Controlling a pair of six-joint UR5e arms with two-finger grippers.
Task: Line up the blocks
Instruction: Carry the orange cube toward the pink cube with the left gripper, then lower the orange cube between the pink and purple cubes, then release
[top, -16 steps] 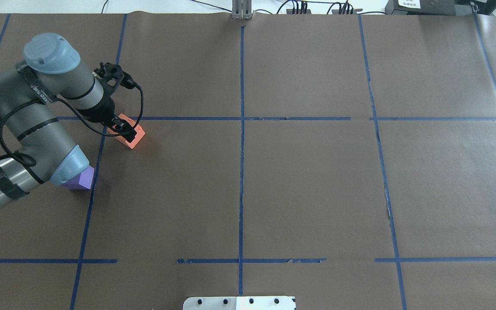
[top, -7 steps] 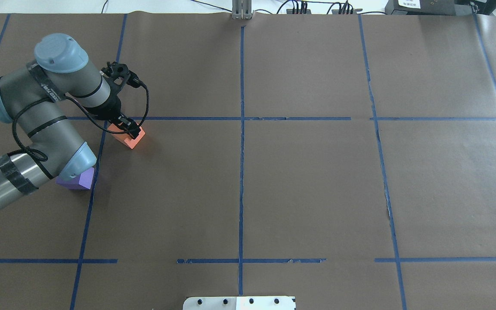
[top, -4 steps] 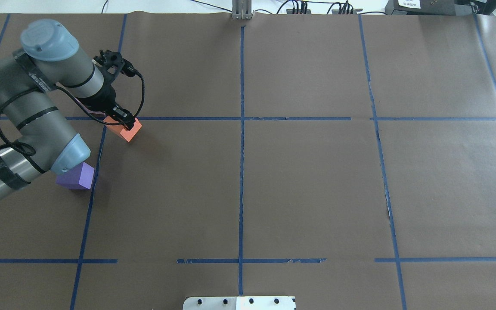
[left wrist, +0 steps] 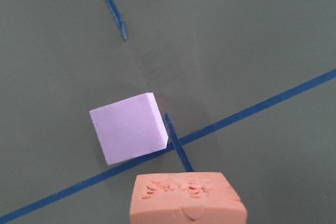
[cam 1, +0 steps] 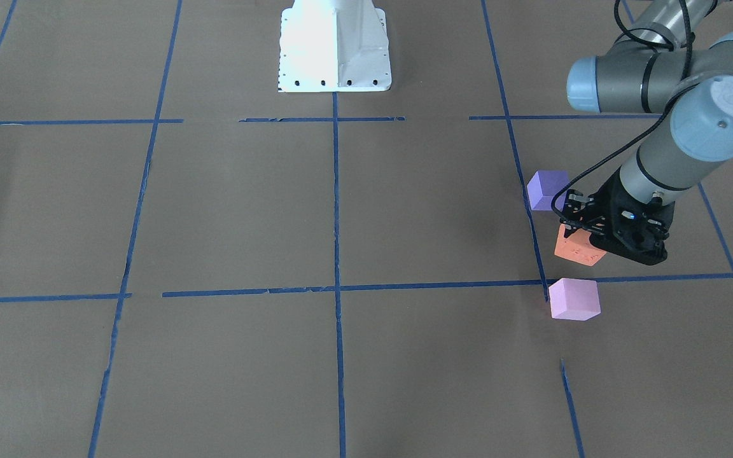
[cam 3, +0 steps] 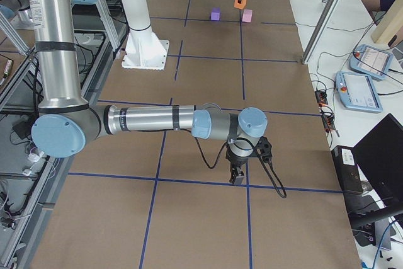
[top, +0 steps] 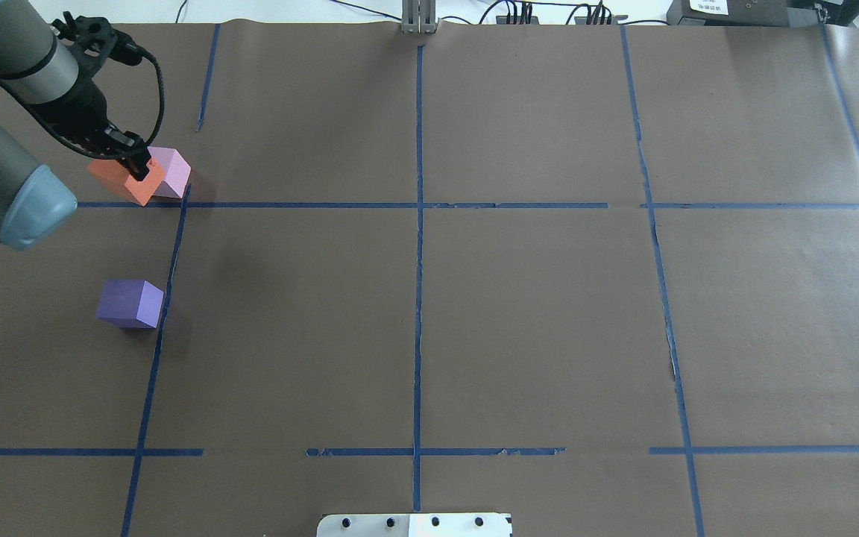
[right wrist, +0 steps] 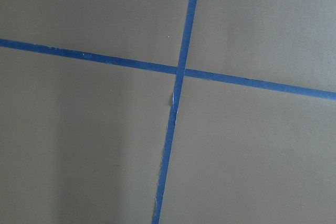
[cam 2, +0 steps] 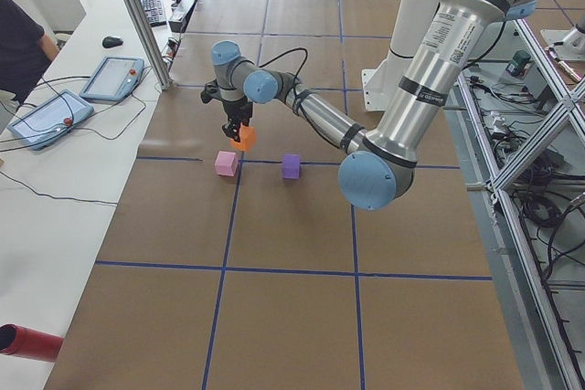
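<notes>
My left gripper is shut on the orange block and holds it above the brown table, close beside the pale pink block. In the front view the orange block hangs between the purple block and the pink block. The left wrist view shows the pink block on the paper by a tape crossing and the orange block at the bottom edge. The purple block stands alone nearer the robot. My right gripper hovers over the table's far end; I cannot tell if it is open.
Blue tape lines divide the brown paper into squares. The white base plate sits at the robot's edge. A metal post stands at the far edge. Tablets and an operator's arm lie on the side bench.
My left gripper has lifted the orange block off the table and carried it away from the robot and leftward in the overhead view, next to the pink block. The arm no longer covers the purple block.
</notes>
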